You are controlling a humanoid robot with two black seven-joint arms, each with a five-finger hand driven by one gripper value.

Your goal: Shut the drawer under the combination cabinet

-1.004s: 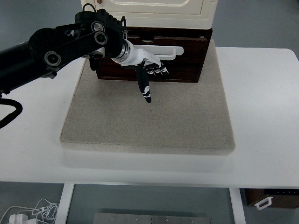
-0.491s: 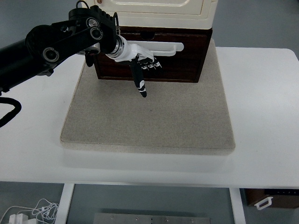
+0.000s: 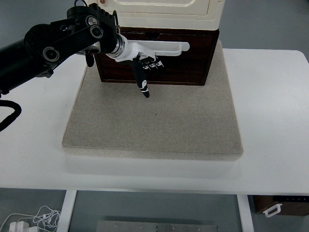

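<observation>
The dark brown drawer (image 3: 186,65) sits under the cream combination cabinet (image 3: 164,12) at the back of the grey mat (image 3: 154,121). Only a narrow strip of its top edge shows in front of the cabinet. My left hand (image 3: 149,55) lies flat against the drawer front with its fingers stretched out to the right and holds nothing. Its black thumb (image 3: 143,84) points down toward the mat. The left arm (image 3: 53,46) reaches in from the left edge. The hand hides part of the drawer front's left half.
The mat lies on the white table (image 3: 275,96). A brown box with a white handle (image 3: 280,205) stands on the floor at the bottom right. Cables (image 3: 34,220) lie on the floor at the bottom left.
My left hand has moved back toward the cabinet, flat on the drawer front. The drawer has not moved.
</observation>
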